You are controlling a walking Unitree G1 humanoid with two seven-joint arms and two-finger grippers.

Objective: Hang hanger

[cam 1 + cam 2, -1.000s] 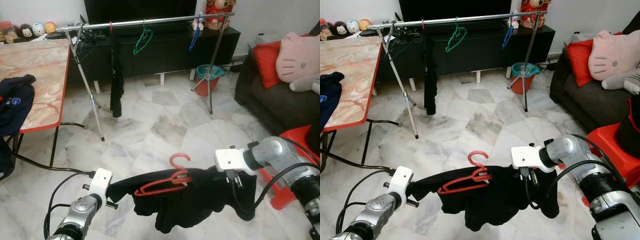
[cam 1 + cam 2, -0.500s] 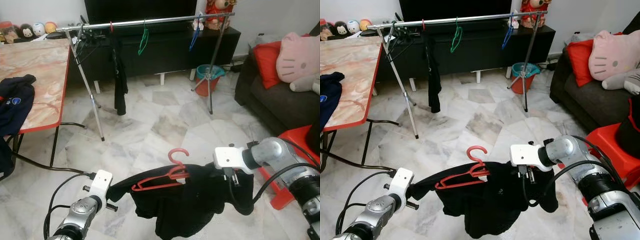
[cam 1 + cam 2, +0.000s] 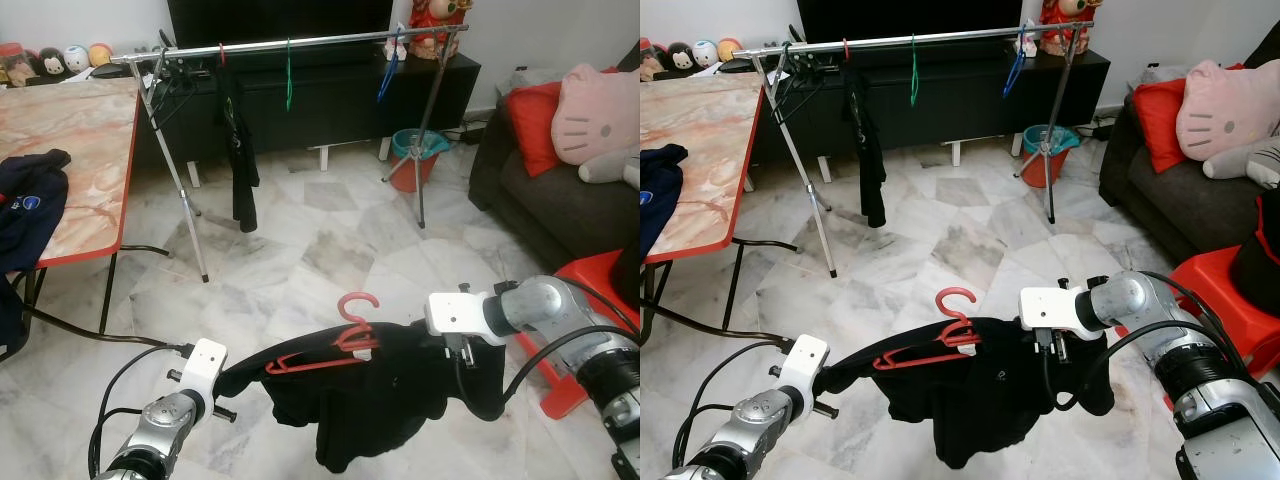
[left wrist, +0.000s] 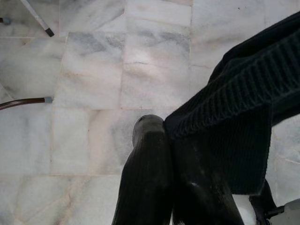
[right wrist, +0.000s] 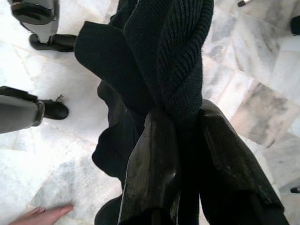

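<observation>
A black knitted garment (image 3: 380,395) hangs stretched between my two grippers, low over the marble floor. A red hanger (image 3: 325,352) sits in its neck, hook (image 3: 356,303) pointing up. My left gripper (image 4: 164,129) is shut on the garment's left end. At the garment's right end my right gripper (image 5: 180,117) is shut on a twisted bunch of the knit. Across the room stands a metal clothes rail (image 3: 300,43), carrying a dark garment (image 3: 238,140), a green hanger (image 3: 288,75) and a blue hanger (image 3: 388,70).
A red-edged marble-top table (image 3: 70,150) with dark clothes (image 3: 28,205) stands to my left. A dark sofa (image 3: 560,190) with pink and red cushions is on the right, a red stool (image 3: 600,290) beside my right arm. A red bucket with a teal liner (image 3: 418,150) sits by the rail's right leg. Part of a person's bare foot rests on the floor.
The garment and hanger have shifted slightly. On the rail, the green hanger and the dark garment have swung.
</observation>
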